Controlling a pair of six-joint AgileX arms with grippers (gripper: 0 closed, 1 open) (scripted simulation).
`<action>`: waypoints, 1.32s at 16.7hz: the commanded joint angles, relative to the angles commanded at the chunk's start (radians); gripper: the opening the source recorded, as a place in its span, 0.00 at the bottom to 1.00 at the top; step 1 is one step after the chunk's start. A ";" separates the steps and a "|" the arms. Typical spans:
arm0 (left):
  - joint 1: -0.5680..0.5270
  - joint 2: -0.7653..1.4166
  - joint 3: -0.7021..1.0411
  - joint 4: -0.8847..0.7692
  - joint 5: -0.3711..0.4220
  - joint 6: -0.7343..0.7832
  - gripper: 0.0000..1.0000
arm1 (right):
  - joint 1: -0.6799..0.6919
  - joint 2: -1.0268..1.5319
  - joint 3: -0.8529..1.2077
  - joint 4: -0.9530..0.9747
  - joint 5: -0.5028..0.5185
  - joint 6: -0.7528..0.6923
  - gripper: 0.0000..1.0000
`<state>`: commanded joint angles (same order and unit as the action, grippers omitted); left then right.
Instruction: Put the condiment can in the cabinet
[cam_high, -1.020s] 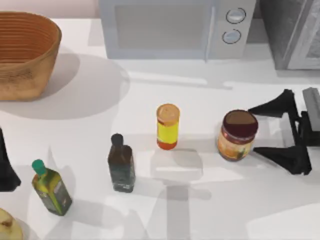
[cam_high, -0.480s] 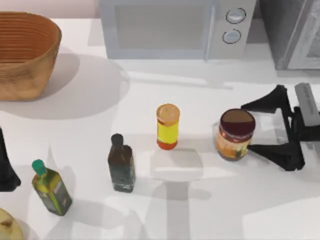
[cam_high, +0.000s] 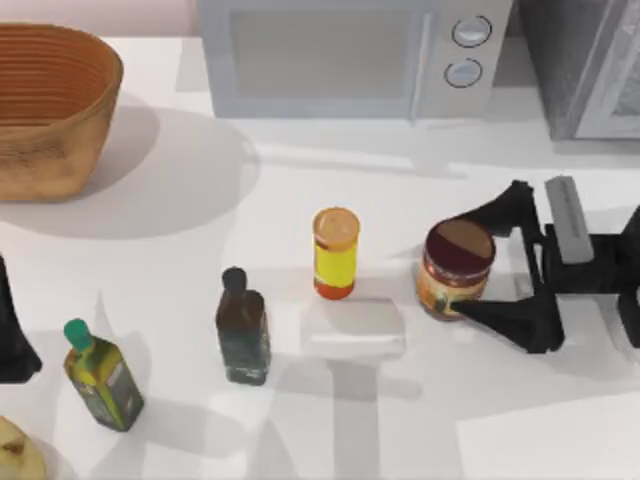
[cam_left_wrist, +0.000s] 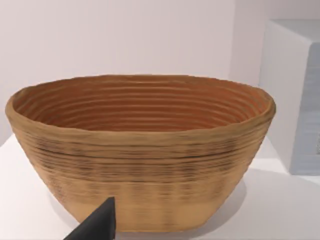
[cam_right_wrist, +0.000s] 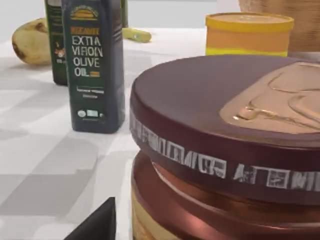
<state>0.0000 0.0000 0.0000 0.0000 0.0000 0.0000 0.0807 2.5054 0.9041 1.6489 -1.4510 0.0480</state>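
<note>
Around the squat, round condiment can (cam_high: 456, 268), right gripper (cam_high: 478, 260) fingers spread.

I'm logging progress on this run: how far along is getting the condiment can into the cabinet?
Early stage. Done: the right gripper has reached the condiment can, its open fingers on either side of it. In hand: the grasp itself, since the can stands on the table, not lifted. Left: closing, lifting and carrying it to the cabinet at the back right. The left gripper sits parked at the left edge.
</note>
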 joint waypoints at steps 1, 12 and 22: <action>0.000 0.000 0.000 0.000 0.000 0.000 1.00 | 0.010 0.009 -0.007 0.026 0.010 0.011 1.00; 0.000 0.000 0.000 0.000 0.000 0.000 1.00 | 0.025 0.023 -0.020 0.067 0.025 0.024 0.70; 0.000 0.000 0.000 0.000 0.000 0.000 1.00 | 0.025 0.023 -0.020 0.067 0.025 0.024 0.00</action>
<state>0.0000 0.0000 0.0000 0.0000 0.0000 0.0000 0.1058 2.5281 0.8844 1.7154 -1.4256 0.0722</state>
